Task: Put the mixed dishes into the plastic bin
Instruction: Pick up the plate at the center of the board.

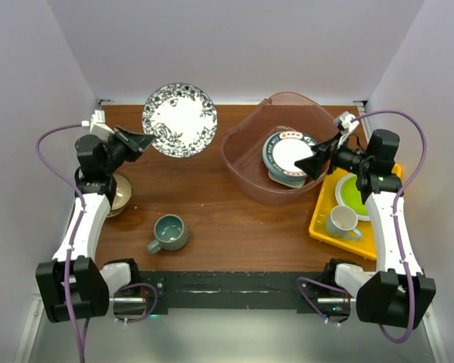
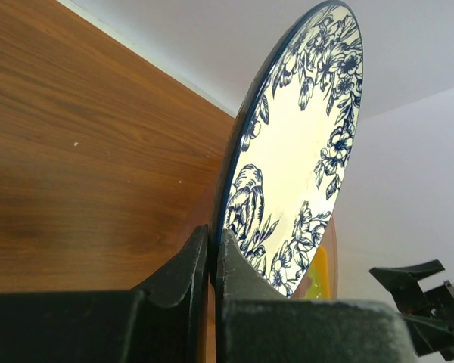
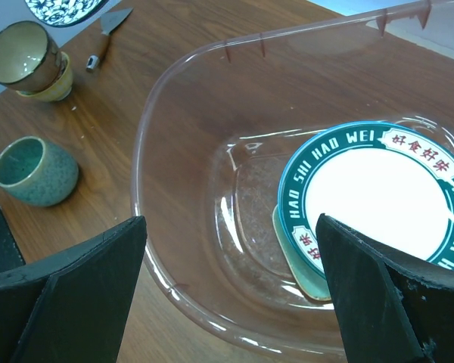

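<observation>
Top external view: brown wood-grain table (image 1: pixel 212 204), arm bases at its near edge.

Plastic bin (image 1: pixel 246 162): translucent pinkish, high walls, far right of centre on the table. The right wrist view looks down into it. No label is visible on it.

Yellow tray (image 1: pixel 321 219): flat, at the right edge, just beside the bin.

Blue floral plate (image 1: pixel 180 119): white centre with a dark blue flower border, at the far left. It is off the table and tilted, so its face shows to the top camera. No writing on it. The left gripper (image 2: pixel 212 242) is clamped narrowly on its rim, one finger on each face.

Teal-rimmed plate (image 3: pixel 378 200): inside the bin, on the right side of its floor. White capitals on the rim read "HAO SHI HAO WEI", with "HAO SHI" again on the right. Red Chinese characters sit in a white panel, too small to read with certainty.

Mint dish (image 3: pixel 291 261): under that plate, with only a corner showing.

Right gripper (image 3: pixel 228 219): jaws spread wide with nothing between them, hanging above the bin's right side.

Lime-green plate (image 1: pixel 356 195): on the tray, partly hidden by the right arm.

Stacked bowls (image 3: pixel 26 60): at the table's left edge, beside the left arm.

Grey-teal mug (image 1: pixel 169 232): upright at near centre-left, handle toward the left arm. No marking can be read.

White mug (image 1: pixel 342 221): upright on the tray's near end.
</observation>
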Action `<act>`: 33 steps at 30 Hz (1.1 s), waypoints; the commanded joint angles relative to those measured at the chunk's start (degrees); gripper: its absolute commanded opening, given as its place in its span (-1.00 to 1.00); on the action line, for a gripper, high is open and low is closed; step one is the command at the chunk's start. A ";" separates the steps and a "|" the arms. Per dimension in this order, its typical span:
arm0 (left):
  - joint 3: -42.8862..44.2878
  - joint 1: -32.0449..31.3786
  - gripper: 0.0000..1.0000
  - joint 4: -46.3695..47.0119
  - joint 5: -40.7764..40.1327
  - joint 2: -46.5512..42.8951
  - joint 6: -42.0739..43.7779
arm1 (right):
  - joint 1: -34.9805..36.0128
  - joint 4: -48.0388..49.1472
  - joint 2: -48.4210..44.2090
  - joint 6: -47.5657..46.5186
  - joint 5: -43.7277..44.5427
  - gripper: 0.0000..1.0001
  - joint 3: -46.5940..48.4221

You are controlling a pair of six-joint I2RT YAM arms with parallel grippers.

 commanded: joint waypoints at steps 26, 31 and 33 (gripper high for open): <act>-6.69 -26.95 -1.00 10.31 -11.19 -8.83 0.65 | 14.82 -20.18 13.82 -2.86 2.65 0.96 18.45; -6.08 -29.76 -1.00 11.80 -12.24 -7.69 0.03 | 18.61 -14.82 18.04 3.65 4.59 0.94 18.72; -5.90 -30.38 -1.00 11.98 -12.85 -7.60 -0.06 | 19.85 -11.15 19.54 8.65 4.51 0.90 18.37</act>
